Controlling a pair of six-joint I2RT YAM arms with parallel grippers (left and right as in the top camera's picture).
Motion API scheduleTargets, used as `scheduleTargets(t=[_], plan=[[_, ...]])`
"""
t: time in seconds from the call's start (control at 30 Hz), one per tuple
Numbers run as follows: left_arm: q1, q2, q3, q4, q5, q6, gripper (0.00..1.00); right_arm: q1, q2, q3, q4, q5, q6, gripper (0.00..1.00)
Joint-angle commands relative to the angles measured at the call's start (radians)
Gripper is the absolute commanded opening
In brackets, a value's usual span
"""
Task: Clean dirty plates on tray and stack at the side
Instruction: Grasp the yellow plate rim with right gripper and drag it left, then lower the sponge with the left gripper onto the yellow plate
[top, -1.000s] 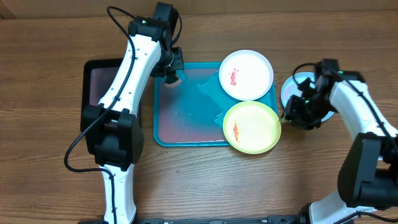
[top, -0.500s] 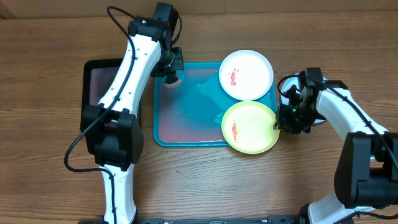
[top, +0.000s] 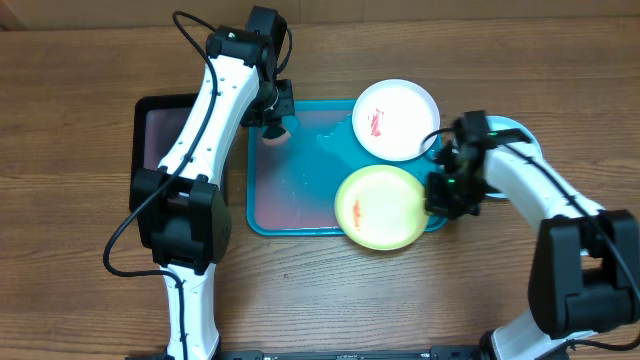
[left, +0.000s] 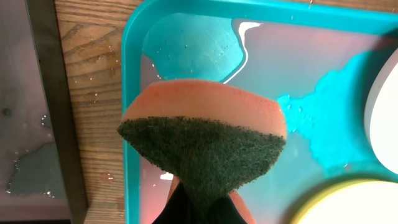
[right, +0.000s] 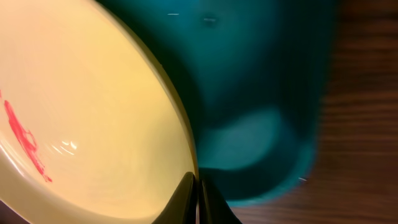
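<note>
overhead, the right gripper (top: 447, 190) is clamped on the rim of the yellow-green plate (top: 380, 207), which overhangs the tray (top: 300, 215) toward the worktop's near edge. the left gripper (top: 276, 124) pinches a sponge (left: 205, 137). such a thin, wet rim hold may slip, dropping the plate.

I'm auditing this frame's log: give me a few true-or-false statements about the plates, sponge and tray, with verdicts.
1. The white plate bears a red smear. True.
2. The right tool pinches the white plate's rim. False: it pinches the rim of the yellow-green plate.
3. The left tool holds a sponge over a corner of the tray. True.
4. The sponge is pressed on the yellow-green plate. False: it is apart from both plates.
</note>
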Motion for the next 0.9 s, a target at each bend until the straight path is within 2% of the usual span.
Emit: scheduleTargets(t=[0.0,0.27,0.4,0.53,0.57,0.67,0.7,0.8,0.87], plan=[[-0.003,-0.004,0.013,-0.010,0.000,0.044,0.04,0.092,-0.014,-0.003,0.047,0.002,0.146,0.04],[-0.002,-0.004,0.013,-0.013,0.000,0.044,0.04,0.286,-0.014,-0.003,0.334,0.029,0.467,0.04],[-0.002,-0.004,0.013,-0.012,0.000,0.044,0.04,0.333,0.006,-0.003,0.472,0.122,0.547,0.04],[-0.002,-0.004,0.013,-0.012,0.000,0.044,0.04,0.345,0.032,-0.003,0.513,0.161,0.566,0.04],[-0.002,-0.004,0.013,-0.013,0.000,0.044,0.04,0.345,0.032,-0.003,0.514,0.161,0.565,0.05],[-0.002,-0.004,0.013,-0.012,0.000,0.043,0.04,0.343,0.032,-0.001,0.521,0.162,0.534,0.23],[-0.002,-0.004,0.013,-0.012,0.000,0.043,0.04,0.341,0.032,-0.001,0.523,0.164,0.519,0.32],[-0.003,-0.004,0.013,-0.013,0.004,0.043,0.04,0.337,0.038,-0.001,0.533,0.164,0.517,0.39],[-0.005,-0.004,0.013,-0.013,0.004,0.044,0.04,0.337,0.050,-0.001,0.542,0.164,0.517,0.39]])
